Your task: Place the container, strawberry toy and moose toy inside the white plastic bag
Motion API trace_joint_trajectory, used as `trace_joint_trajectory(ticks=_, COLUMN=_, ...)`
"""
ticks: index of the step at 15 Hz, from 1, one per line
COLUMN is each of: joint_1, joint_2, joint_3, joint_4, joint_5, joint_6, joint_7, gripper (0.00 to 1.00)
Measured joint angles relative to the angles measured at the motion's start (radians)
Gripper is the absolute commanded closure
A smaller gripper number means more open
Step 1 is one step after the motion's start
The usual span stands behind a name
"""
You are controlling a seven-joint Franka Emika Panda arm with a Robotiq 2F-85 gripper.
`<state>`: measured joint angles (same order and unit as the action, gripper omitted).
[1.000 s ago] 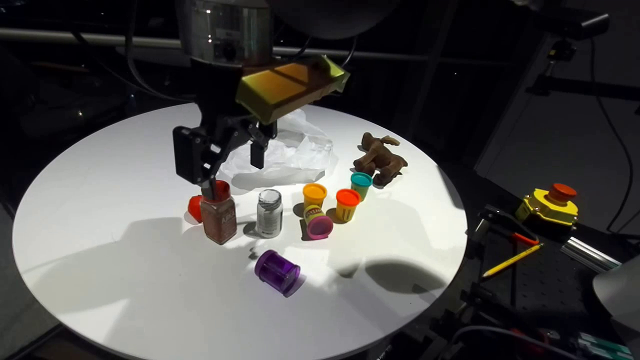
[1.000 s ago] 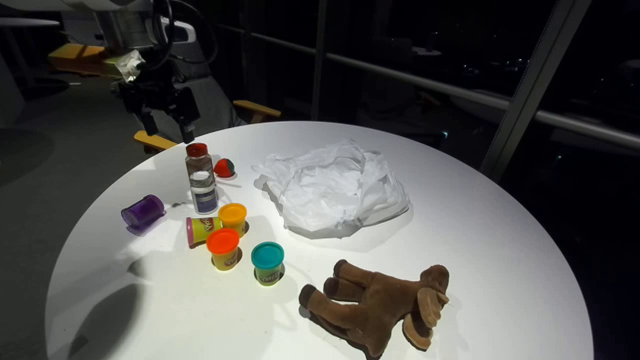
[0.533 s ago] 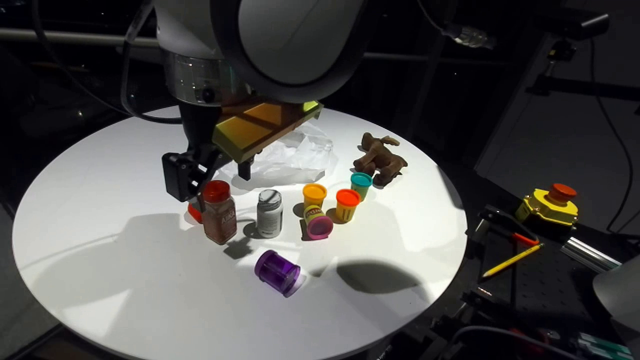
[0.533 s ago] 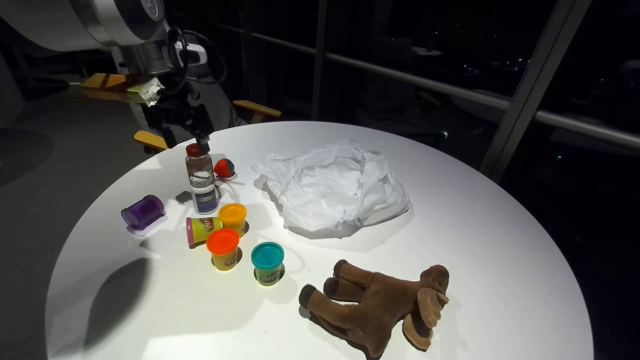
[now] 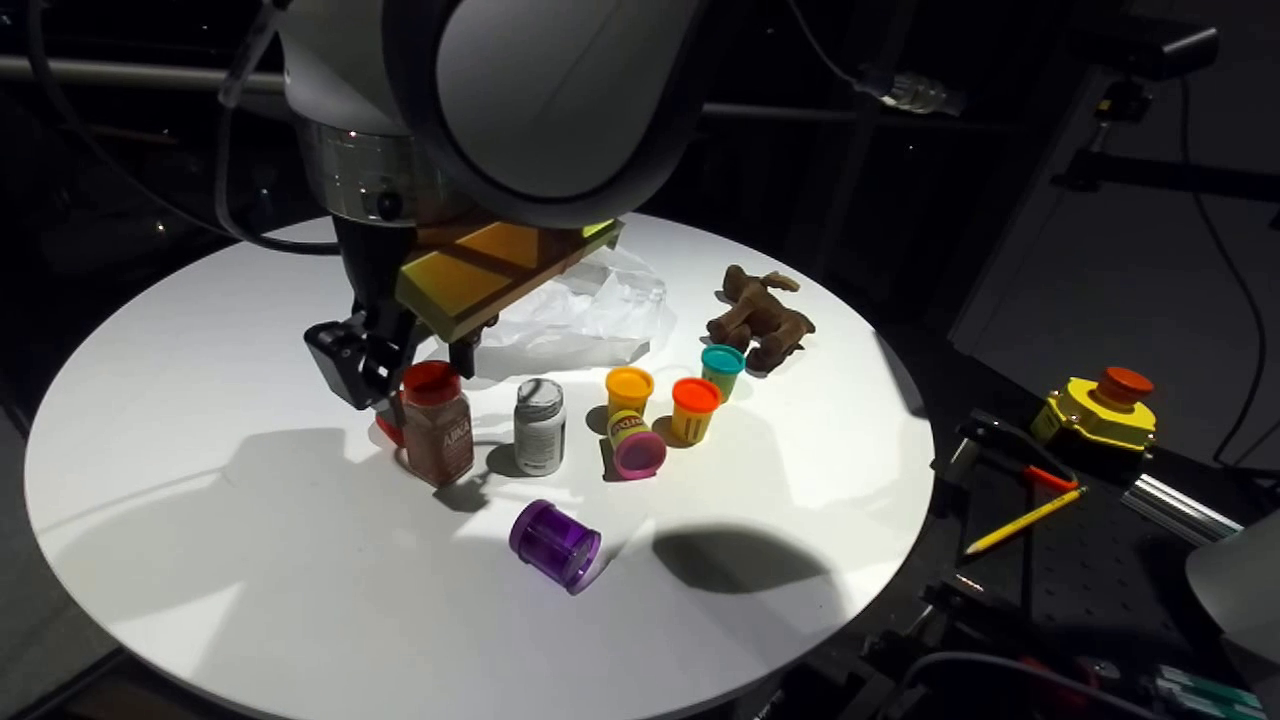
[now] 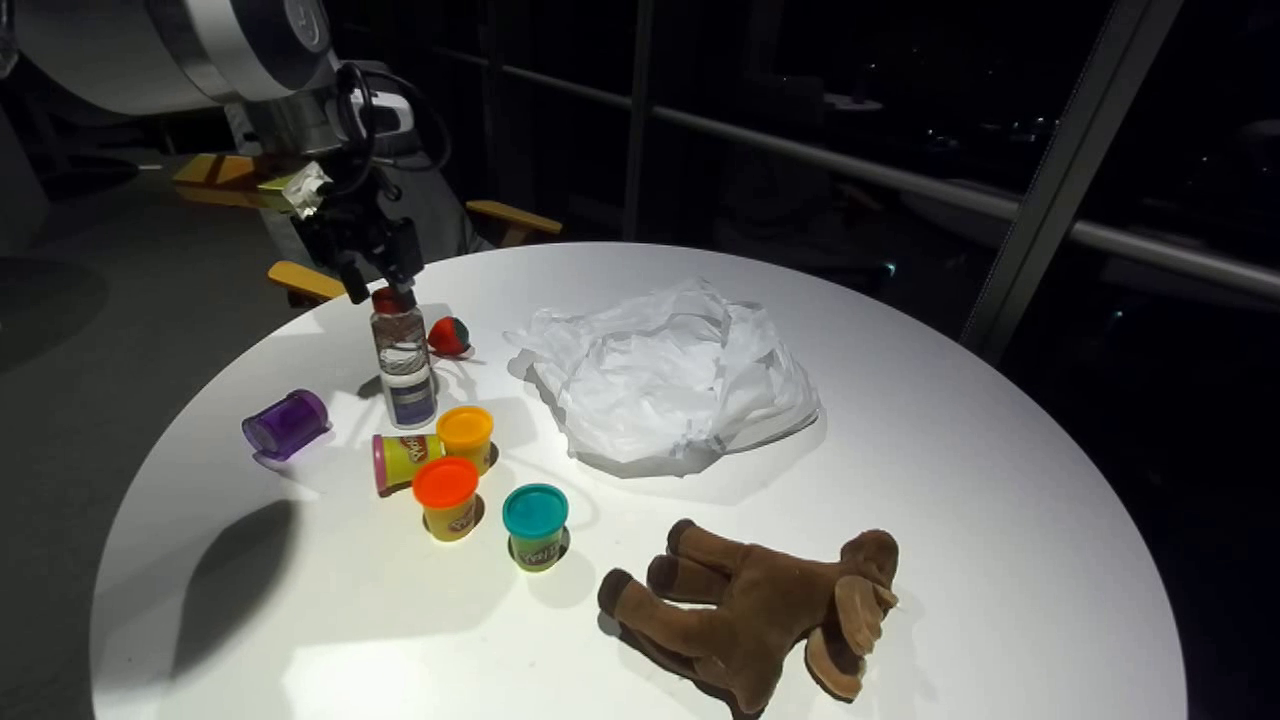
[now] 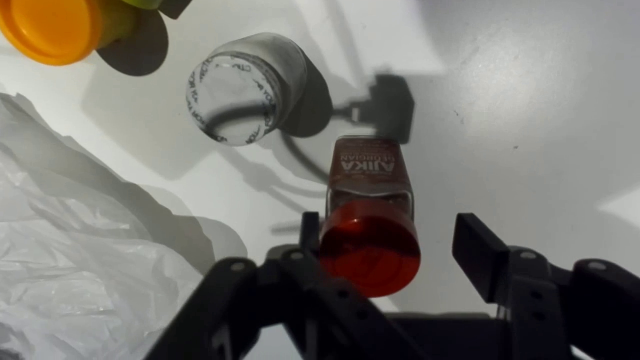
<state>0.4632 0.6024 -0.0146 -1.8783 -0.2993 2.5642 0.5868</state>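
A square jar with a red lid [image 5: 440,440] stands upright on the table; it also shows in an exterior view [image 6: 403,333] and in the wrist view [image 7: 370,172]. My gripper [image 7: 390,242] is open, with its fingers either side of the red lid. The lid lies close to one finger, and a gap shows at the other. The red strawberry toy [image 6: 449,337] lies beside the jar, partly hidden behind it in an exterior view [image 5: 388,430]. The brown moose toy [image 6: 745,610] lies on its side. The crumpled white plastic bag [image 6: 660,385] also shows in the wrist view [image 7: 75,260].
A white bottle [image 5: 540,435] stands close to the jar. A purple transparent jar [image 5: 553,543] lies on its side. Several Play-Doh tubs, with yellow [image 6: 465,428], orange [image 6: 446,483] and teal [image 6: 535,512] lids, stand between bottle and moose; one tub with a pink lid [image 6: 405,460] lies tipped.
My gripper has come down over the jar, from above it to around its red lid, with most of the motion in the earlier half second. The objects on the table have not moved.
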Motion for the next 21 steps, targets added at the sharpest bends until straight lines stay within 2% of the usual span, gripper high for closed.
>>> trace_joint_trajectory(ticks=2, joint_1=0.008, joint_2=0.001, joint_3=-0.010, joint_4=0.002, joint_5=-0.001, joint_6=-0.001, joint_7=0.002, gripper=0.75)
trace_joint_trajectory(ticks=10, joint_1=0.021, joint_2=-0.016, joint_3=-0.030, joint_4=0.037, joint_5=-0.008, joint_6=-0.047, joint_7=0.007, gripper=0.76)
trace_joint_trajectory(ticks=14, joint_1=0.018, joint_2=-0.104, joint_3=-0.087, joint_4=0.053, joint_5=-0.086, joint_6=-0.129, joint_7=0.020, gripper=0.76)
trace_joint_trajectory(ticks=18, joint_1=-0.044, joint_2=-0.174, joint_3=-0.125, joint_4=0.052, joint_5=-0.148, joint_6=-0.160, joint_7=0.031, gripper=0.76)
trace_joint_trajectory(ticks=21, joint_1=-0.124, joint_2=-0.160, joint_3=-0.136, joint_4=0.051, joint_5=-0.165, joint_6=-0.085, joint_7=0.042, gripper=0.76)
